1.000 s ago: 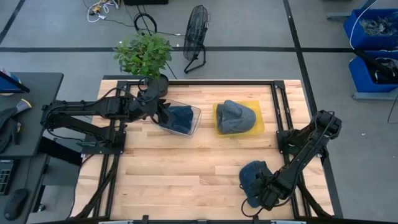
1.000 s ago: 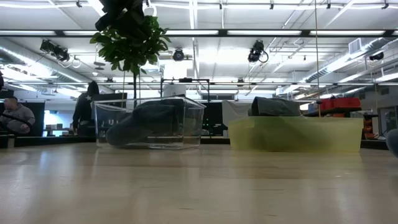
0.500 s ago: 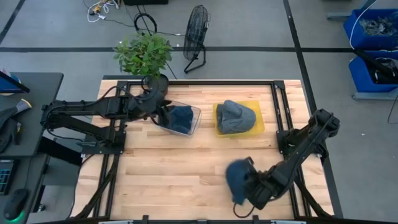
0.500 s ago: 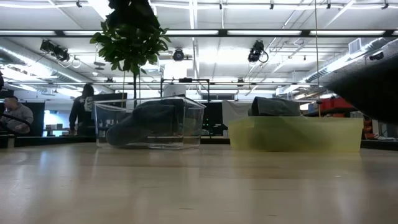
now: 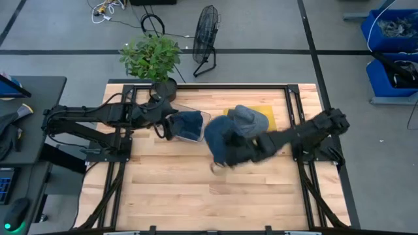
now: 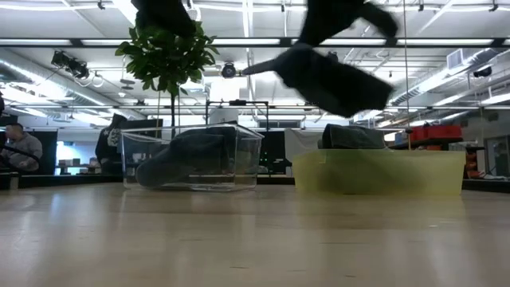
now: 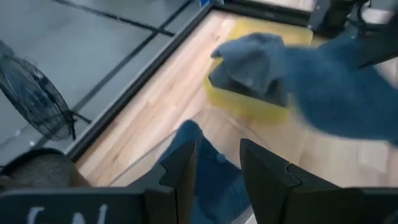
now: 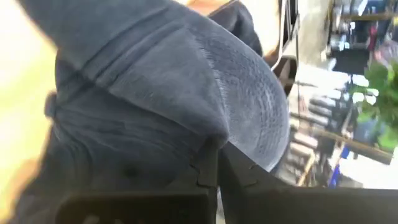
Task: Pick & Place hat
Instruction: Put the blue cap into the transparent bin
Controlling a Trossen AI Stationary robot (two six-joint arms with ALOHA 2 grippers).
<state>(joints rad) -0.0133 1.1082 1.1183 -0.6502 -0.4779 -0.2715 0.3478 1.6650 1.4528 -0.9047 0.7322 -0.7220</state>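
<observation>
A dark blue hat (image 5: 221,139) hangs in the air over the middle of the table, carried by my right gripper (image 5: 244,149), which is shut on it. In the low view this hat (image 6: 333,73) floats high above the bins. A second blue hat (image 5: 190,123) lies in a clear bin (image 5: 204,128). A grey-blue hat (image 5: 249,120) sits on a yellow tray (image 5: 268,111). My left gripper (image 5: 167,126) hovers open at the clear bin's left end, and its wrist view looks down between the fingers (image 7: 180,174) onto the binned hat (image 7: 208,177). My right gripper (image 8: 211,163) pinches the dark blue hat between its two fingers, at a fold near where the stitched brim (image 8: 249,99) meets the crown (image 8: 124,130). The hat is lifted clear of the table and hangs tilted, spreading out ahead of the fingers.
A potted plant (image 5: 151,57) stands at the table's far left corner beside the left arm. A floor fan (image 5: 206,36) stands beyond the far edge. Bare wood (image 5: 196,189) fills the near half of the table. People sit in the room behind (image 6: 20,150).
My right gripper, still shut on the dark blue hat, has lifted it off the table's near right corner. It has swung it up and toward the far left, to the middle of the table beside the yellow tray and clear bin.
</observation>
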